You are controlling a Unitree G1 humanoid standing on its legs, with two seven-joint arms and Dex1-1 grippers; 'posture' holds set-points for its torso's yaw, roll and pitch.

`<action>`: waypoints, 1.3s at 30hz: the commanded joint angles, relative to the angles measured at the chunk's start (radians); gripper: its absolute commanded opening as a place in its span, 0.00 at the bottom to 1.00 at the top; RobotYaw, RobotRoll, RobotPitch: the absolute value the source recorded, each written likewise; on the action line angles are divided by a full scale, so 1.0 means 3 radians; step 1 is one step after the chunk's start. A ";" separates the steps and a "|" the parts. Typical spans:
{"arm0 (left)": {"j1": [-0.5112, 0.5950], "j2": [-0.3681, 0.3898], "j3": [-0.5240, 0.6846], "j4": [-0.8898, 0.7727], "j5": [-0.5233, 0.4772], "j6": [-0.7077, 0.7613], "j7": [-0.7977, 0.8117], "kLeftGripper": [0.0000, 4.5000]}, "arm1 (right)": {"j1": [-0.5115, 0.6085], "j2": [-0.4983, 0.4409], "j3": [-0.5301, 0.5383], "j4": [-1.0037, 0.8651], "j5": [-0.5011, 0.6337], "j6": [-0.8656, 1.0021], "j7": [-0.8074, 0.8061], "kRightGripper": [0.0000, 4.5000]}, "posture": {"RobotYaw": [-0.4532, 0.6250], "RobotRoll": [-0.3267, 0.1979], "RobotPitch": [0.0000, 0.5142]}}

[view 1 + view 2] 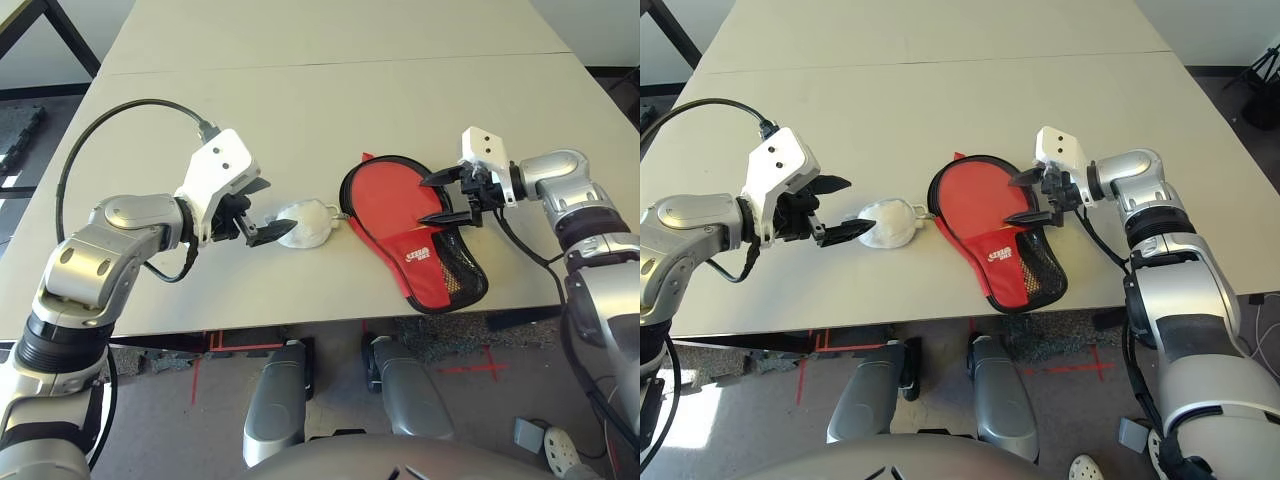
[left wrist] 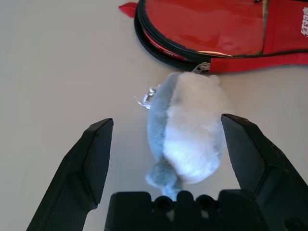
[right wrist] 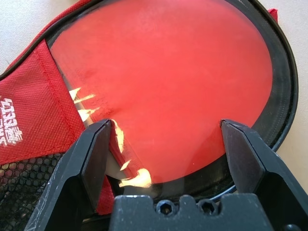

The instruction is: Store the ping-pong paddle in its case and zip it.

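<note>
the left gripper (image 1: 262, 212) hovers low over the table (image 1: 330, 100), partway in from its left edge and not far from the near edge, its two black fingers (image 2: 91, 163) spread wide and grasping nothing. the pompom (image 1: 306, 224) lies just past the fingertips; from the wrist it sits in the gap between the two fingers, white on one side and greyish on the other, and whether either finger touches it cannot be told. a small metal pull (image 2: 202, 67) links it to the rim of the case (image 1: 415, 235).

the case lies flat toward the near right part of the table, round end away from the near edge, narrow end with the black mesh pocket (image 1: 458, 268) and white logo almost at the near edge. its black zipper edging stands open around the round end.

the paddle (image 3: 173, 82) lies inside: its smooth red rubber face fills the round opening, glossy with pale glare streaks. its handle is hidden under the red flap and mesh.

the right gripper (image 1: 438, 198) hangs over the case's right side, pointing left, fingers (image 3: 245, 159) parted wide over the paddle face and holding nothing. contact with the rubber cannot be told.
</note>
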 commanded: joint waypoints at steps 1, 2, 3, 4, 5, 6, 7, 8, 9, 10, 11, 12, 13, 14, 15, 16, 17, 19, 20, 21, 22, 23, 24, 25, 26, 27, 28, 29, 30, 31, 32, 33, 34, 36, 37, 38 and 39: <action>0.0062 0.0016 -0.0138 0.0021 0.0086 -0.0010 0.0027 1.00 | 0.0113 0.0045 0.0104 0.0104 -0.0195 0.0017 -0.0112 0.99 | 0.59 0.62 0.43; 0.0071 0.0027 -0.0159 0.0036 0.0097 -0.0002 0.0032 1.00 | 0.0117 0.0042 0.0103 0.0101 -0.0195 0.0015 -0.0116 0.99 | 0.59 0.62 0.43; 0.0076 0.0053 -0.0191 0.0052 0.0123 -0.0005 0.0026 1.00 | 0.0123 0.0038 0.0102 0.0097 -0.0195 0.0011 -0.0119 0.99 | 0.59 0.62 0.43; 0.0081 0.0077 -0.0216 0.0068 0.0148 -0.0010 0.0019 1.00 | 0.0128 0.0035 0.0102 0.0094 -0.0195 0.0009 -0.0120 0.99 | 0.59 0.62 0.43; 0.0087 0.0100 -0.0234 0.0080 0.0168 -0.0019 0.0004 1.00 | 0.0132 0.0034 0.0101 0.0089 -0.0194 0.0008 -0.0123 0.99 | 0.58 0.62 0.43; 0.0090 0.0109 -0.0239 0.0088 0.0162 -0.0013 -0.0016 1.00 | 0.0136 0.0034 0.0100 0.0086 -0.0193 0.0007 -0.0125 0.99 | 0.58 0.62 0.43; 0.0093 0.0103 -0.0231 0.0091 0.0145 0.0006 -0.0020 1.00 | 0.0139 0.0033 0.0100 0.0082 -0.0192 0.0007 -0.0126 0.99 | 0.58 0.62 0.43; 0.0090 0.0111 -0.0238 0.0091 0.0138 0.0017 -0.0033 1.00 | 0.0143 0.0032 0.0098 0.0077 -0.0190 0.0005 -0.0125 0.99 | 0.58 0.62 0.43; 0.0086 0.0116 -0.0244 0.0091 0.0137 0.0024 -0.0040 1.00 | 0.0147 0.0030 0.0097 0.0074 -0.0189 0.0004 -0.0125 0.99 | 0.58 0.62 0.43; 0.0086 0.0136 -0.0263 0.0101 0.0161 0.0034 -0.0038 0.96 | 0.0151 0.0031 0.0097 0.0068 -0.0188 0.0003 -0.0128 1.00 | 0.58 0.62 0.42; 0.0085 0.0156 -0.0283 0.0113 0.0182 0.0038 -0.0043 0.91 | 0.0157 0.0031 0.0096 0.0066 -0.0188 -0.0003 -0.0133 1.00 | 0.58 0.62 0.42; 0.0085 0.0170 -0.0298 0.0120 0.0189 0.0042 -0.0055 0.87 | 0.0162 0.0029 0.0096 0.0069 -0.0189 -0.0011 -0.0140 1.00 | 0.58 0.62 0.42; 0.0088 0.0181 -0.0305 0.0125 0.0185 0.0044 -0.0068 0.79 | 0.0166 0.0029 0.0096 0.0070 -0.0190 -0.0018 -0.0146 1.00 | 0.57 0.62 0.42; 0.0089 0.0185 -0.0307 0.0126 0.0169 0.0049 -0.0081 0.70 | 0.0169 0.0028 0.0097 0.0071 -0.0191 -0.0023 -0.0152 1.00 | 0.57 0.62 0.42; 0.0088 0.0185 -0.0306 0.0122 0.0153 0.0058 -0.0087 0.62 | 0.0172 0.0028 0.0098 0.0070 -0.0192 -0.0027 -0.0155 1.00 | 0.57 0.62 0.42; 0.0084 0.0185 -0.0308 0.0118 0.0143 0.0067 -0.0091 0.54 | 0.0175 0.0026 0.0098 0.0069 -0.0193 -0.0030 -0.0158 1.00 | 0.57 0.62 0.42; 0.0079 0.0184 -0.0309 0.0116 0.0139 0.0074 -0.0093 0.45 | 0.0177 0.0025 0.0098 0.0068 -0.0193 -0.0032 -0.0160 1.00 | 0.57 0.62 0.42; 0.0055 0.0185 -0.0313 0.0125 0.0143 0.0079 -0.0102 0.28 | 0.0190 0.0023 0.0098 0.0059 -0.0193 -0.0038 -0.0161 1.00 | 0.57 0.62 0.42; 0.0040 0.0186 -0.0317 0.0138 0.0153 0.0072 -0.0105 0.20 | 0.0196 0.0023 0.0097 0.0055 -0.0192 -0.0040 -0.0163 1.00 | 0.56 0.62 0.42; 0.0009 0.0177 -0.0317 0.0164 0.0172 0.0046 -0.0100 0.12 | 0.0204 0.0021 0.0097 0.0052 -0.0192 -0.0043 -0.0164 1.00 | 0.56 0.62 0.42; -0.0037 0.0146 -0.0301 0.0205 0.0194 0.0000 -0.0079 0.05 | 0.0212 0.0019 0.0096 0.0046 -0.0191 -0.0046 -0.0165 1.00 | 0.56 0.62 0.42; -0.0089 0.0105 -0.0278 0.0252 0.0214 -0.0025 -0.0036 0.00 | 0.0220 0.0015 0.0094 0.0040 -0.0189 -0.0047 -0.0166 1.00 | 0.56 0.62 0.42; -0.0143 0.0061 -0.0255 0.0305 0.0240 -0.0042 0.0018 0.00 | 0.0228 0.0011 0.0093 0.0033 -0.0188 -0.0048 -0.0165 1.00 | 0.56 0.62 0.42; -0.0186 0.0030 -0.0239 0.0352 0.0259 -0.0054 0.0056 0.00 | 0.0235 0.0010 0.0093 0.0025 -0.0187 -0.0047 -0.0164 1.00 | 0.56 0.62 0.41; -0.0224 0.0006 -0.0232 0.0396 0.0283 -0.0069 0.0082 0.00 | 0.0244 0.0008 0.0093 0.0016 -0.0185 -0.0047 -0.0162 1.00 | 0.55 0.62 0.41; -0.0276 -0.0028 -0.0229 0.0453 0.0317 -0.0100 0.0116 0.00 | 0.0255 0.0004 0.0093 0.0004 -0.0183 -0.0048 -0.0158 1.00 | 0.55 0.62 0.41; -0.0363 -0.0101 -0.0223 0.0556 0.0365 -0.0144 0.0191 0.00 | 0.0272 -0.0001 0.0094 -0.0011 -0.0182 -0.0050 -0.0152 1.00 | 0.55 0.62 0.41; -0.0443 -0.0168 -0.0221 0.0653 0.0406 -0.0176 0.0256 0.00 | 0.0286 -0.0006 0.0095 -0.0025 -0.0181 -0.0050 -0.0147 1.00 | 0.55 0.62 0.41; -0.0524 -0.0237 -0.0218 0.0755 0.0450 -0.0202 0.0324 0.00 | 0.0300 -0.0010 0.0096 -0.0039 -0.0180 -0.0050 -0.0143 1.00 | 0.55 0.62 0.41; -0.0592 -0.0296 -0.0215 0.0845 0.0487 -0.0218 0.0378 0.00 | 0.0313 -0.0014 0.0098 -0.0054 -0.0179 -0.0048 -0.0140 1.00 | 0.55 0.62 0.41; -0.0666 -0.0345 -0.0222 0.0941 0.0528 -0.0241 0.0417 0.00 | 0.0330 -0.0019 0.0103 -0.0072 -0.0183 -0.0049 -0.0136 1.00 | 0.54 0.62 0.41; -0.0731 -0.0384 -0.0233 0.1025 0.0564 -0.0263 0.0445 0.00 | 0.0346 -0.0024 0.0106 -0.0090 -0.0187 -0.0049 -0.0132 1.00 | 0.54 0.62 0.41; -0.0803 -0.0431 -0.0244 0.1123 0.0603 -0.0298 0.0472 0.00 | 0.0366 -0.0029 0.0108 -0.0110 -0.0190 -0.0049 -0.0129 1.00 | 0.54 0.62 0.41; -0.0936 -0.0519 -0.0276 0.1333 0.0684 -0.0387 0.0510 0.00 | 0.0403 -0.0036 0.0110 -0.0147 -0.0193 -0.0049 -0.0126 1.00 | 0.54 0.62 0.41; -0.1002 -0.0565 -0.0292 0.1443 0.0723 -0.0430 0.0528 0.00 | 0.0421 -0.0038 0.0112 -0.0165 -0.0195 -0.0049 -0.0126 1.00 | 0.54 0.62 0.41; -0.1101 -0.0637 -0.0318 0.1614 0.0779 -0.0497 0.0562 0.00 | 0.0444 -0.0039 0.0115 -0.0186 -0.0197 -0.0048 -0.0131 1.00 | 0.54 0.62 0.42; -0.1169 -0.0690 -0.0332 0.1731 0.0821 -0.0544 0.0583 0.00 | 0.0463 -0.0040 0.0117 -0.0205 -0.0198 -0.0046 -0.0133 1.00 | 0.53 0.62 0.42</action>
